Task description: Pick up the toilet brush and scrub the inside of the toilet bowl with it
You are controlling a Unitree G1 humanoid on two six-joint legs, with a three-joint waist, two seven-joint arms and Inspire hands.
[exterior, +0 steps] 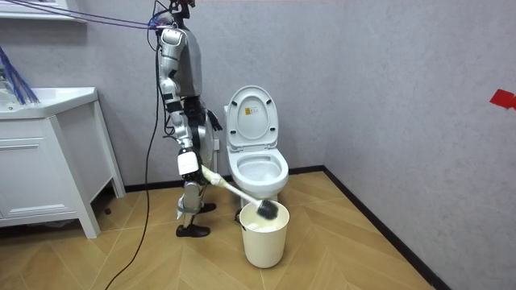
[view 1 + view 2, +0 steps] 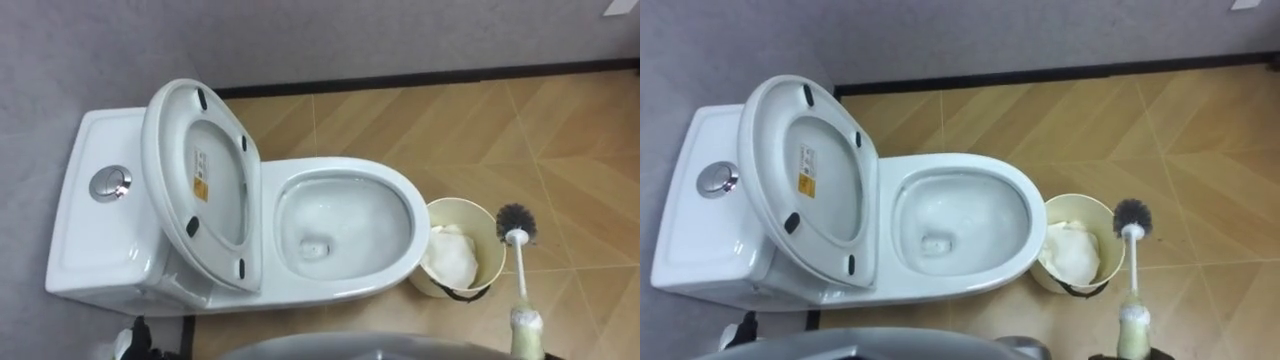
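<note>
A white toilet [image 2: 345, 290] stands against the grey wall with its seat and lid [image 2: 200, 180] raised and water in the bowl [image 2: 340, 225]. My right hand [image 1: 190, 165] is shut on the pale handle of a toilet brush [image 2: 520, 265], which comes in from the lower right. The dark bristle head [image 2: 516, 222] hangs just above the right rim of a cream waste bin [image 2: 480, 215], to the right of the bowl. My left hand [image 2: 138, 338] shows as a dark shape at the lower left edge, by the tank's base. I stand beside the toilet, facing it.
The bin holds crumpled white paper [image 2: 450, 255]. The tank [image 2: 95, 240] with its round flush button [image 2: 110, 183] is on my left. A black skirting [image 2: 430, 78] runs along the wall above wooden flooring. A white vanity cabinet [image 1: 44, 161] stands at the room view's left.
</note>
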